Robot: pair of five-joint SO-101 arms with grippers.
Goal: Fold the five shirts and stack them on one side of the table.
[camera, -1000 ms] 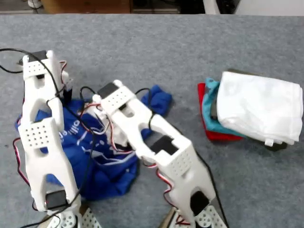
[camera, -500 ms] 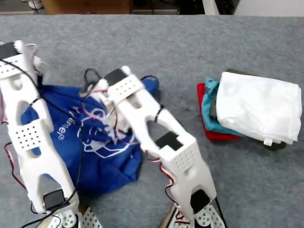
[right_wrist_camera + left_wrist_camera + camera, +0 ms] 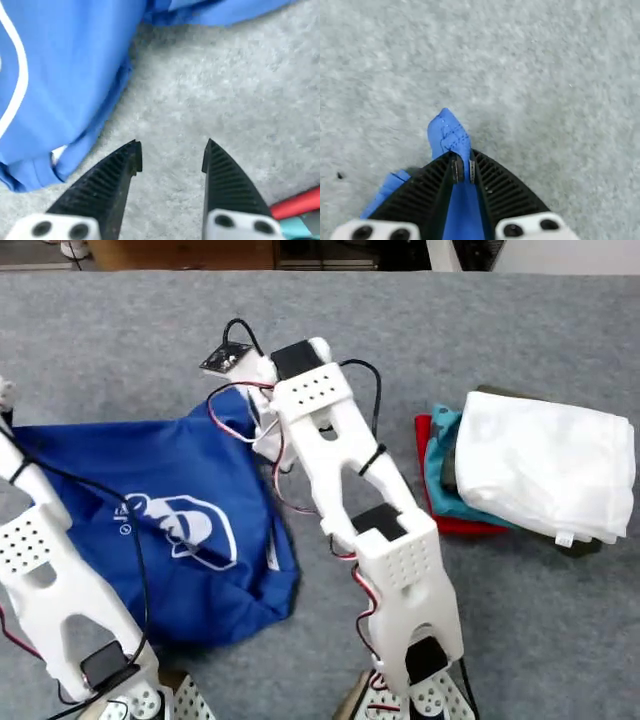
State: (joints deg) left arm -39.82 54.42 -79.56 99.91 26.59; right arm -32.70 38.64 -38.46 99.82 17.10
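A blue shirt (image 3: 150, 510) with a white print lies spread out on the left half of the grey table (image 3: 400, 330). At the table's left edge, my left gripper (image 3: 6, 415) is shut on a corner of the blue shirt (image 3: 451, 135), and cloth pokes out past the fingertips (image 3: 462, 167). My right gripper (image 3: 172, 150) hangs open over bare table just off the blue shirt's (image 3: 65, 75) far right corner, holding nothing. In the high view my right gripper (image 3: 264, 435) is beside that corner. A white folded shirt (image 3: 545, 470) tops a stack at the right.
The stack at the right holds teal (image 3: 445, 485) and red (image 3: 455, 525) shirts and a dark one (image 3: 575, 548) underneath. Its red edge (image 3: 300, 202) shows near my right gripper. Grey table lies bare between the blue shirt and the stack.
The crumpled blue shirt has been drawn out flat. My left arm swung to the left edge with its corner; my right arm moved toward the far side and now stands open.
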